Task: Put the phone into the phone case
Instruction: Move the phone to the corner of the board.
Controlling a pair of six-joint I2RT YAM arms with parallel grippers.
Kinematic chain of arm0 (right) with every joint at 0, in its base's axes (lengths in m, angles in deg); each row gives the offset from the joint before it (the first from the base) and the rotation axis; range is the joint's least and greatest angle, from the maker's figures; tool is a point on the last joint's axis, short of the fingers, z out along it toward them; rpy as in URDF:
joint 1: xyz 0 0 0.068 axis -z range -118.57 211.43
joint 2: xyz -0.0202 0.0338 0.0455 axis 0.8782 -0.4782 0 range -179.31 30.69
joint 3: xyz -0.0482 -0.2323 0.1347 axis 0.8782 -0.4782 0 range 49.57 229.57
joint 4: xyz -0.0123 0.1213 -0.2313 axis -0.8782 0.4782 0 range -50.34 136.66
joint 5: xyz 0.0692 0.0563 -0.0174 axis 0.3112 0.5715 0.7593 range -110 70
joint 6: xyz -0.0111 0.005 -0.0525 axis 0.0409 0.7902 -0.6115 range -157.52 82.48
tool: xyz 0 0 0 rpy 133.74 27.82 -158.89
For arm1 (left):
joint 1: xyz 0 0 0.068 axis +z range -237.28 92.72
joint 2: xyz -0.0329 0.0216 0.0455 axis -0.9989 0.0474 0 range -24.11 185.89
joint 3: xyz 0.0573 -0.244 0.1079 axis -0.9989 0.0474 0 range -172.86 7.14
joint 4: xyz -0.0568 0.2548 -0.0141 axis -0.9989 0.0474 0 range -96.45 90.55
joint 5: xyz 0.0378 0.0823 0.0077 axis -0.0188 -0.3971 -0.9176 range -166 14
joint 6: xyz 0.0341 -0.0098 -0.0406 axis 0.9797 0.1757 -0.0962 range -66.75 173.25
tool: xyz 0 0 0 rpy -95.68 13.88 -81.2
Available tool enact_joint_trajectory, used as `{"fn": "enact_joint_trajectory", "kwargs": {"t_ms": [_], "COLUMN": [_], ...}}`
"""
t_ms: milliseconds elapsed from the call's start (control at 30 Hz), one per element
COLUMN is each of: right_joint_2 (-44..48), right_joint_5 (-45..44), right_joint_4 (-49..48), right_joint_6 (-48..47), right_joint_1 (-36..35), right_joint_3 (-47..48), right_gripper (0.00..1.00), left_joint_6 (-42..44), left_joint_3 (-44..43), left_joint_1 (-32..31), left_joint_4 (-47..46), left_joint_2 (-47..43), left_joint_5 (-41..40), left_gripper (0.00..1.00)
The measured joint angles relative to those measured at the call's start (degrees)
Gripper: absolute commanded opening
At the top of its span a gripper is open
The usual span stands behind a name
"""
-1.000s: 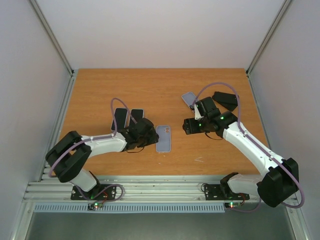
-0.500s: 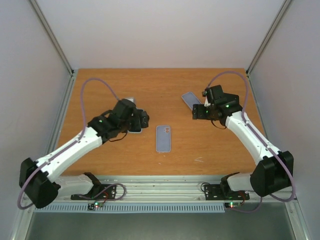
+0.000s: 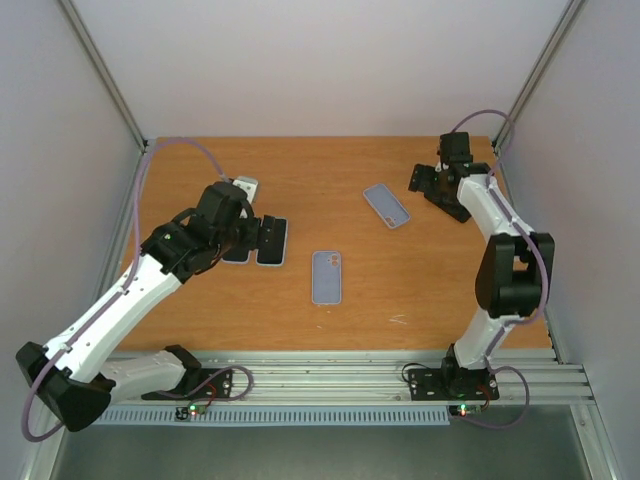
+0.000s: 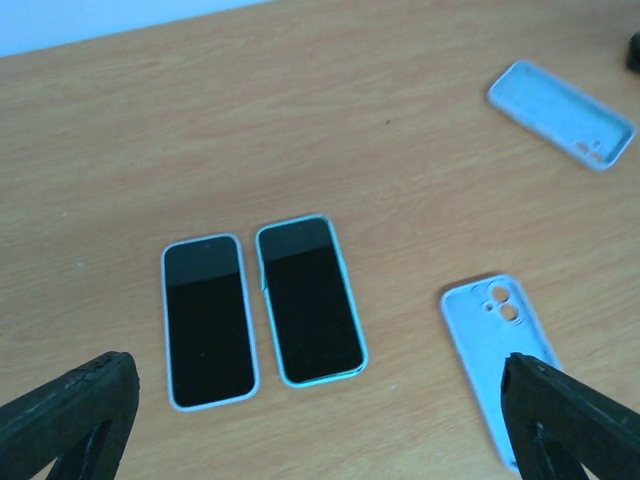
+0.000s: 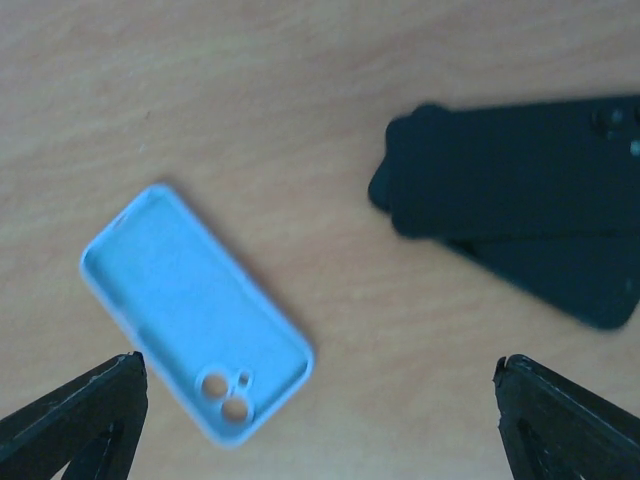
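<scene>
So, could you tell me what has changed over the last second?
The left gripper drew back left from the middle case to above the phones. The right gripper swung to the far right corner, over the black cases. Both are open, empty. Phones and cases stayed put.

Table [image 3: 330,170]: orange-brown wood grain, flat, filling the floor of the enclosure.
Black cases [image 5: 510,180]: two, overlapping in a skewed stack, lying flat on the wood.
Rail [image 3: 330,378]: ribbed aluminium, running along the near edge.
Walls [image 3: 320,60]: plain white, on three sides.
</scene>
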Motion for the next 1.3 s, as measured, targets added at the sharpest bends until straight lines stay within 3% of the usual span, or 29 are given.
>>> {"fn": "enact_joint_trajectory", "kwargs": {"t_ms": [467,867,1133,1300], "right_joint_2": [-30.14,-50.27,-51.63,-46.51], "right_joint_5": [-0.04,3.15,4.57,5.73], "right_joint_4": [-0.22,11.32,16.98,15.56], "right_joint_6": [-1.42,-3.43,-4.24,-5.03], "right_joint_1": [7.93,9.53,9.53,9.53], "right_joint_3": [29.99,56.59,58.29,49.40], "right_gripper": [0.96,0.96,0.93,0.93], "left_joint_6": [7.30,7.76,7.76,7.74], "left_joint_3": [4.87,5.20,5.22,5.25], "left_joint_1": [1.33,1.79,1.79,1.79], "left_joint_4": [0.24,0.24,0.24,0.24], "left_joint_2": [-1.99,-1.97,-1.97,-1.97], "left_joint_5": [-1.27,-1.20,-0.31,0.57], "left_gripper": [0.99,0.99,0.99,0.99]}}
